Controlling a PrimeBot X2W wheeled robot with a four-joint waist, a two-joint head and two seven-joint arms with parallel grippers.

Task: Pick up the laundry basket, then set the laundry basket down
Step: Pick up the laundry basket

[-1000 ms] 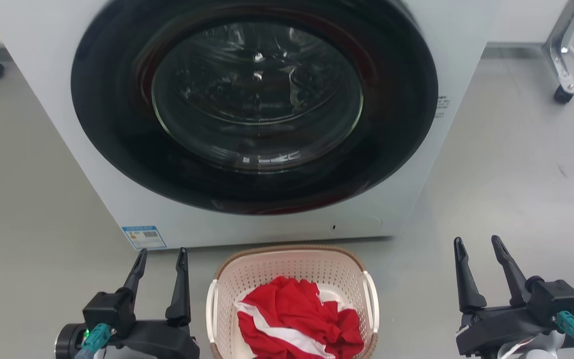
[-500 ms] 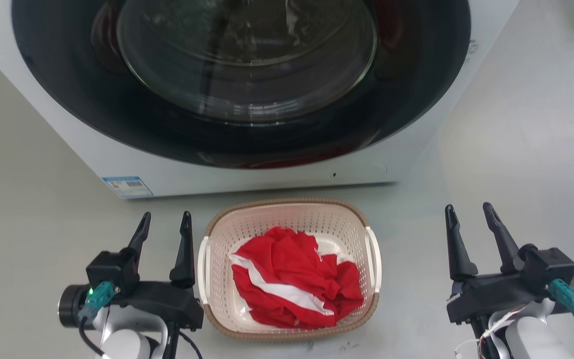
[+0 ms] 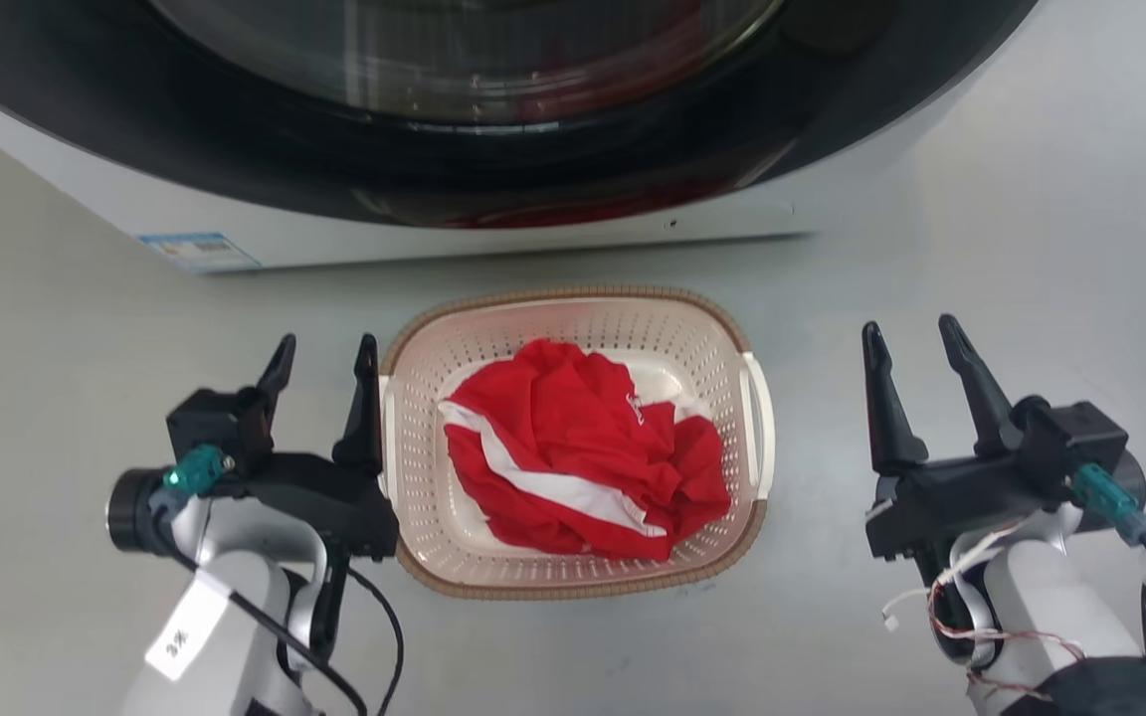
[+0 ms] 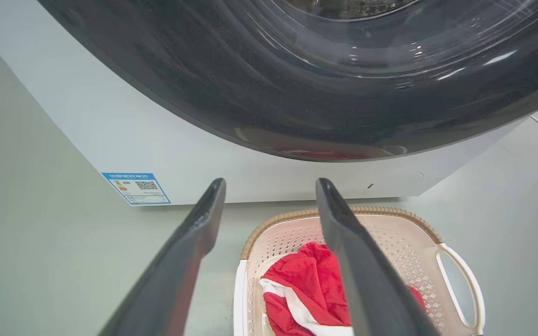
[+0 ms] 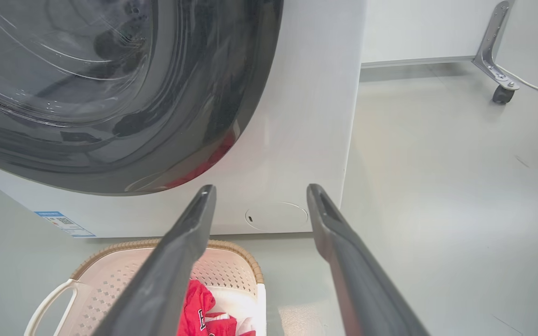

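The laundry basket (image 3: 573, 318) stands on the grey floor in front of the washer, cream-white and perforated with a brown woven-look rim. A crumpled red and white garment (image 3: 573, 457) lies inside it. My left gripper (image 3: 324, 348) is open right beside the basket's left handle, its right finger close to the rim. My right gripper (image 3: 911, 333) is open, a clear gap to the right of the basket's right handle (image 3: 760, 418). The left wrist view has the basket (image 4: 390, 233) below and right of the left gripper (image 4: 269, 184). In the right wrist view the basket (image 5: 110, 275) sits lower left of the right gripper (image 5: 259, 189).
A white front-loading washer (image 3: 493, 234) with a dark round glass door (image 3: 493, 109) rises just behind the basket. A blue label (image 3: 197, 249) is stuck on its lower left corner. In the right wrist view a metal leg with a castor (image 5: 500, 91) stands far right.
The head camera has tilted further down, so washer and basket sit higher in the picture. Both grippers stay open, the left one now nearer the basket's left handle.
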